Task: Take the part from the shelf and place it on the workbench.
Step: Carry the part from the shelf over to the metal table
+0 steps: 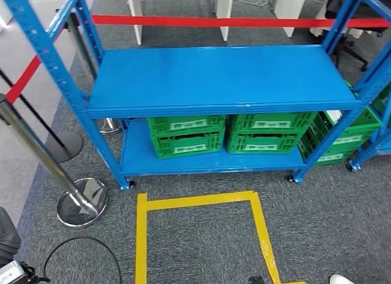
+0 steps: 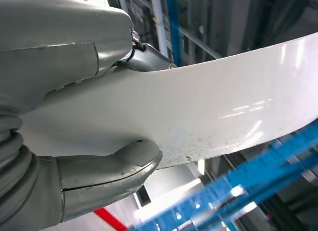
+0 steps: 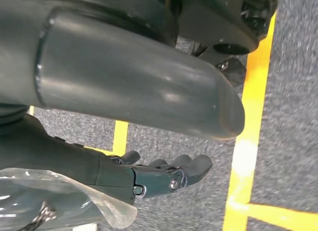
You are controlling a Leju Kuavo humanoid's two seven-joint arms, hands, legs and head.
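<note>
My left hand [image 2: 56, 47] grips a white, smooth, curved part [image 2: 225, 102], with the thick grey thumb [image 2: 112, 174] pressed on one face and the fingers on the other. Blue shelf beams run behind it in the left wrist view. In the head view the blue two-level shelf [image 1: 217, 76] stands straight ahead. My right hand [image 3: 150, 176] hangs over the grey carpet with its fingers stretched out and nothing in them.
Stacks of green crates [image 1: 187, 136] [image 1: 267, 132] [image 1: 341, 134] sit on and beside the lower shelf. Yellow floor tape [image 1: 141, 235] marks a square in front of the shelf. A chrome stanchion [image 1: 83, 201] and red barrier tape [image 1: 221, 20] stand at the left and behind.
</note>
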